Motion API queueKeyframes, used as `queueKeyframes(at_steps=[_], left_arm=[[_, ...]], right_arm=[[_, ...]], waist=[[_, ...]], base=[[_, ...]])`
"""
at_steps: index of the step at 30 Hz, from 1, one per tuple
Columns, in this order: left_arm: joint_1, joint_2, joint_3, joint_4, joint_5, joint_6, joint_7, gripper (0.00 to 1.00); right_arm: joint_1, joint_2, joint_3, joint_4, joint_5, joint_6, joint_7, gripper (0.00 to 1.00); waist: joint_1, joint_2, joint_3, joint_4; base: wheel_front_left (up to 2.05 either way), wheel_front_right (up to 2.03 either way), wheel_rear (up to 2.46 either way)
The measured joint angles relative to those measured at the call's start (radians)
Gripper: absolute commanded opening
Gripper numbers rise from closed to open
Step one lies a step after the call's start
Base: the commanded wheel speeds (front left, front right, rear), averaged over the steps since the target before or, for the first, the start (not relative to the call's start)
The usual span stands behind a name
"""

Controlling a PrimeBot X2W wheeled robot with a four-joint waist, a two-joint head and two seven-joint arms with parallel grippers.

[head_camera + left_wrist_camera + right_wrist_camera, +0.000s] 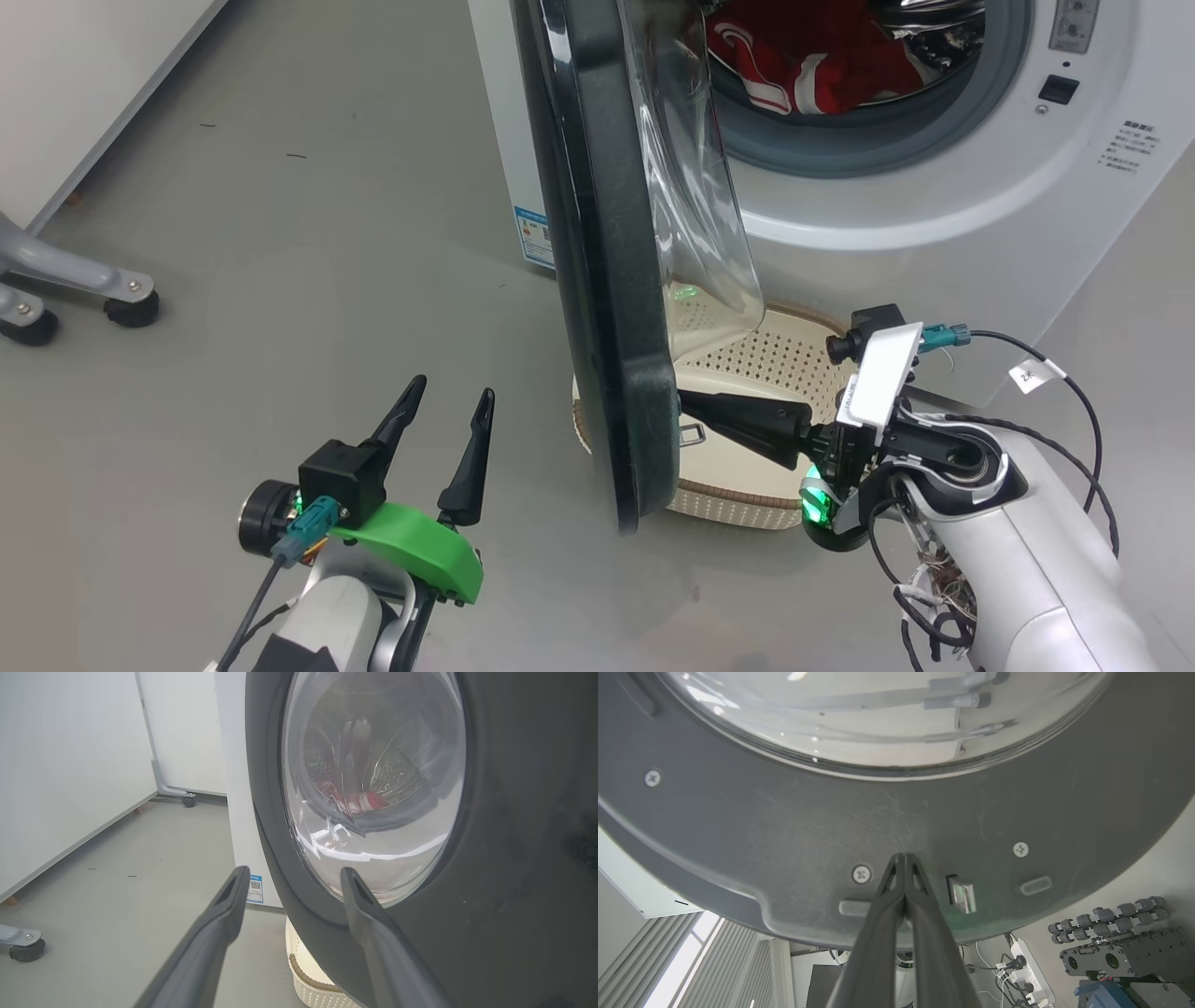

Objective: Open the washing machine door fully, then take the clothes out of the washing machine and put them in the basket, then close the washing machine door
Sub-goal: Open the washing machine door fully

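Presently the washing machine door (607,280), likely stiff and heavy, stands half open above the basket (766,359); the clenched right gripper (686,403) bears on its inner rim beside the latch (961,895), a sound pushing spot, the left gripper (451,387) spread outside.

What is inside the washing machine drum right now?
The clothes, red with white stripes, lie in the washing machine drum. In the head view, the half-open washing machine door covers the opening's left side, so the whole pile cannot be seen.
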Motion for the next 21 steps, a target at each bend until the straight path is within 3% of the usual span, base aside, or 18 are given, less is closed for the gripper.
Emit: queueKeyframes(at_steps=[11, 21], left_arm=[[0.011, 0.0, 0.002, -0.007, -0.002, 0.0, 0.0, 1.0], [0.02, 0.001, 0.005, -0.012, -0.003, 0.0, 0.0, 1.0]], right_arm=[[0.02, 0.0, 0.082, -0.033, 0.044, 0.001, -0.044, 0.0], [0.059, 0.002, 0.057, -0.052, 0.065, 0.001, -0.133, 0.0]], waist=[[0.0, 0.0, -0.006, 0.016], [0.0, 0.0, -0.009, 0.015]], base=[[0.0, 0.0, 0.0], [0.0, 0.0, 0.0]])
